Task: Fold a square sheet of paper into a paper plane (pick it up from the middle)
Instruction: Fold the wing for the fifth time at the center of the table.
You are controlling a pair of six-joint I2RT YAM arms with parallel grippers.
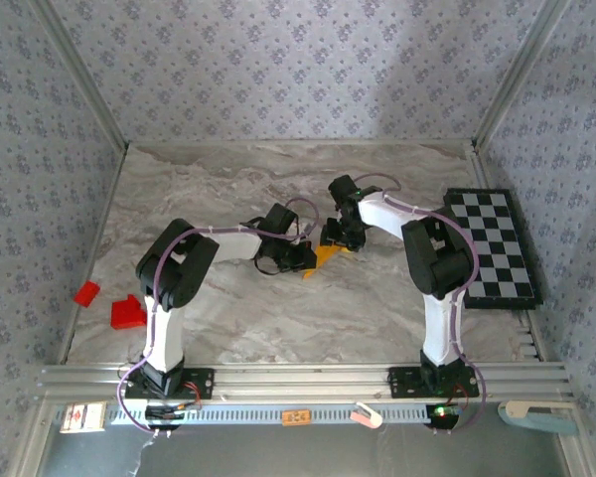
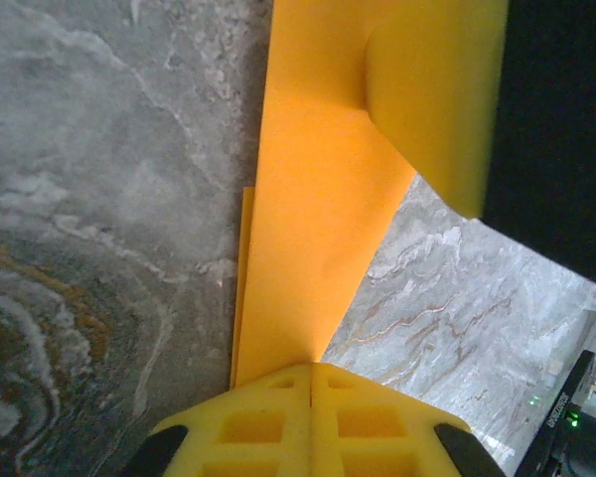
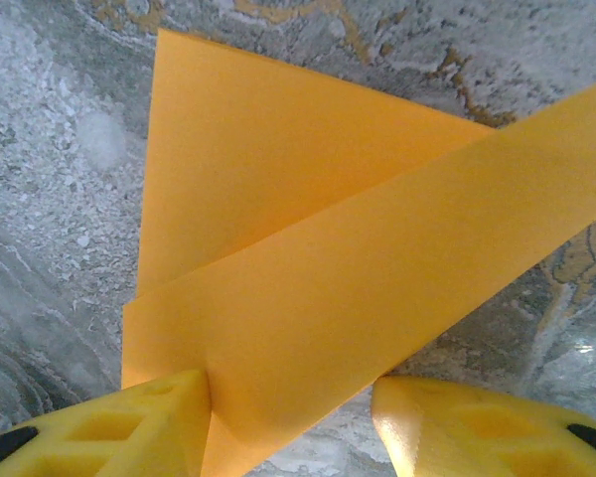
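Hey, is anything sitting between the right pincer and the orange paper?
Nothing visible does. The folded orange paper runs straight between the open fingers of the right pincer, while the left pincer is shut on it.

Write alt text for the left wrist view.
The left gripper, yellow fingers closed, pinches the near end of a folded orange-yellow paper sheet that stretches up over the grey marbled table. A yellow finger of the right gripper overlaps the paper at top right.

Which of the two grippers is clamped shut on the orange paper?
The left gripper: its yellow fingers meet on the orange paper. The right gripper has its fingers apart, the paper passing between them.
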